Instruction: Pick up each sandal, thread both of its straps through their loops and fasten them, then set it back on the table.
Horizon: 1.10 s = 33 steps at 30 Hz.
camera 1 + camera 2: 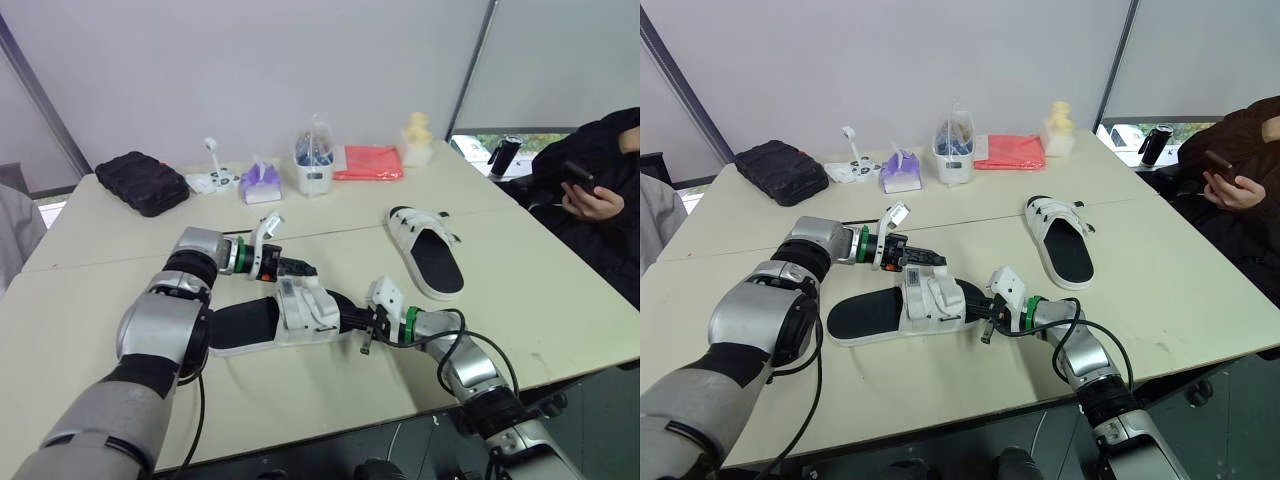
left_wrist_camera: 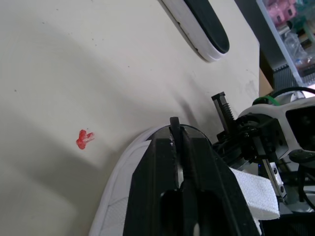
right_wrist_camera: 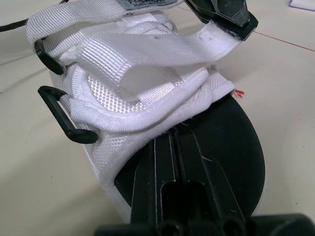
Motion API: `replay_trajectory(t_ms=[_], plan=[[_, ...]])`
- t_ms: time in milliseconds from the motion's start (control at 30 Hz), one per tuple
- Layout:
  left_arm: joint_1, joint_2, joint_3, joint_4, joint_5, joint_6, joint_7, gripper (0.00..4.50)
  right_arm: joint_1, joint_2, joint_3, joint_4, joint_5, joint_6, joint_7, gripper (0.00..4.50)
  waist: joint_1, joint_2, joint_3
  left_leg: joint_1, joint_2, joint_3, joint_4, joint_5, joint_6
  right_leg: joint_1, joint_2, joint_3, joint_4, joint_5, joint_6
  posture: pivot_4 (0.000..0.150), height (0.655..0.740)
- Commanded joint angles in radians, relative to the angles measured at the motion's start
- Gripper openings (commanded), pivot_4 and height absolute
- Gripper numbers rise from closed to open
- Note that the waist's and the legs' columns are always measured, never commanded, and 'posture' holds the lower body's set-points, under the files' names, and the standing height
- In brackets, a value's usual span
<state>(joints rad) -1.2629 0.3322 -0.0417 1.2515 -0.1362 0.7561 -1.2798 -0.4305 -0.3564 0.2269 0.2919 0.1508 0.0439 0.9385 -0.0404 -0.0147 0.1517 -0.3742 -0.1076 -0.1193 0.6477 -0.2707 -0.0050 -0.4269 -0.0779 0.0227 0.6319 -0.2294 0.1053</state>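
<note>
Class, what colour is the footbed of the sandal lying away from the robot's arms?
Black; the footbed shows best in the right eye view.

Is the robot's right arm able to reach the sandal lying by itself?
Probably yes: the lone sandal lies on that arm's side, with bare table between. But the right gripper is shut on the near sandal, so it must let go first.

Cream table (image 1: pixel 100 230), two tops butted along a seam (image 1: pixel 150 253) running 9 to 3 o'clock. Plain pale grey wall (image 1: pixel 300 60) at 12 o'clock, crossed by slanted dark frame posts at 10 (image 1: pixel 42 95) and 1 o'clock (image 1: pixel 470 70). Window strip (image 1: pixel 475 143) at 2 o'clock, greenery outside. Dark floor (image 1: pixel 1225 400) at 5 o'clock. Soft, even light.
</note>
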Motion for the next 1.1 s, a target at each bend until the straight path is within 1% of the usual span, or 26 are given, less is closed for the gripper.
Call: replay_trajectory(t_ms=[33, 200, 267, 367, 533, 700, 867, 967, 1033, 1100], plan=[[-0.018, 0.008, 0.033, -0.021, -0.011, -0.005, 0.005, 0.02, 0.020, 0.003, 0.022, 0.018, -0.028, 0.015, -0.001, 0.00, 0.000, 0.000, 0.000, 0.000, 0.000, 0.000, 0.000, 0.000, 0.000, 0.000, 0.000, 0.000, 0.000, 0.000, 0.000, 0.150, 0.7400], [-0.041, 0.021, 0.061, -0.038, -0.021, -0.044, -0.010, 0.02, 0.017, 0.003, 0.021, 0.022, -0.028, 0.015, 0.000, 0.00, 0.000, 0.000, 0.000, 0.000, 0.000, 0.000, 0.000, 0.000, 0.000, 0.000, 0.000, 0.000, 0.000, 0.000, 0.000, 0.150, 0.7400], [-0.057, 0.029, 0.067, -0.064, -0.028, -0.071, -0.042, 0.02, 0.017, 0.003, 0.021, 0.023, -0.027, 0.015, 0.000, 0.00, 0.000, 0.000, 0.000, 0.000, 0.000, 0.000, 0.000, 0.000, 0.000, 0.000, 0.000, 0.000, 0.000, 0.000, 0.000, 0.150, 0.7400], [-0.063, 0.041, 0.045, -0.153, -0.033, -0.107, -0.129, 0.02, 0.018, 0.003, 0.020, 0.024, -0.027, 0.016, 0.001, 0.00, -0.001, 0.000, 0.000, -0.001, 0.000, 0.000, 0.000, 0.000, 0.000, -0.001, 0.000, 0.000, 0.000, 0.000, 0.000, 0.150, 0.7400], [-0.033, 0.056, 0.033, -0.322, -0.069, -0.045, -0.198, 0.02, 0.018, 0.005, 0.020, 0.029, -0.027, 0.015, 0.000, 0.00, -0.002, 0.000, 0.000, -0.001, 0.000, 0.000, 0.000, 0.000, -0.001, -0.001, 0.000, 0.000, 0.000, 0.000, 0.000, 0.150, 0.7400], [0.018, 0.084, 0.037, -0.461, -0.088, -0.008, -0.156, 0.02, 0.008, 0.013, 0.024, 0.051, -0.030, 0.008, 0.004, 0.00, -0.002, 0.000, 0.000, 0.000, 0.000, 0.000, 0.000, 0.000, 0.000, -0.001, 0.000, 0.001, 0.000, 0.000, 0.000, 0.150, 0.7400], [0.064, 0.110, 0.011, -0.520, -0.083, -0.029, -0.131, 0.02, 0.005, 0.015, 0.025, 0.057, -0.031, 0.004, 0.010, 0.00, -0.002, 0.000, 0.000, 0.000, 0.000, 0.000, 0.000, 0.000, -0.001, -0.001, 0.000, 0.001, 0.000, 0.000, 0.000, 0.150, 0.7400], [0.083, 0.102, 0.009, -0.518, -0.078, -0.034, -0.095, 0.02, 0.003, 0.015, 0.026, 0.059, -0.032, 0.003, 0.014, 0.00, -0.001, 0.000, 0.000, 0.000, 0.000, 0.000, 0.000, 0.000, -0.001, -0.001, 0.000, 0.001, 0.000, 0.000, 0.000, 0.150, 0.7400], [0.098, 0.098, 0.005, -0.527, -0.087, -0.043, -0.106, 0.02, 0.002, 0.015, 0.026, 0.060, -0.032, 0.003, 0.015, 0.00, -0.002, 0.000, 0.000, 0.000, 0.000, 0.000, 0.000, 0.000, -0.001, -0.001, 0.000, 0.001, 0.000, 0.000, 0.000, 0.150, 0.7400], [0.127, 0.107, -0.002, -0.597, -0.119, -0.031, -0.159, 0.02, 0.003, 0.014, 0.025, 0.058, -0.032, 0.004, 0.014, 0.00, -0.003, 0.000, 0.000, 0.000, 0.000, 0.000, 0.000, 0.001, -0.001, -0.001, 0.000, 0.001, 0.000, 0.000, 0.000, 0.150, 0.7400]])
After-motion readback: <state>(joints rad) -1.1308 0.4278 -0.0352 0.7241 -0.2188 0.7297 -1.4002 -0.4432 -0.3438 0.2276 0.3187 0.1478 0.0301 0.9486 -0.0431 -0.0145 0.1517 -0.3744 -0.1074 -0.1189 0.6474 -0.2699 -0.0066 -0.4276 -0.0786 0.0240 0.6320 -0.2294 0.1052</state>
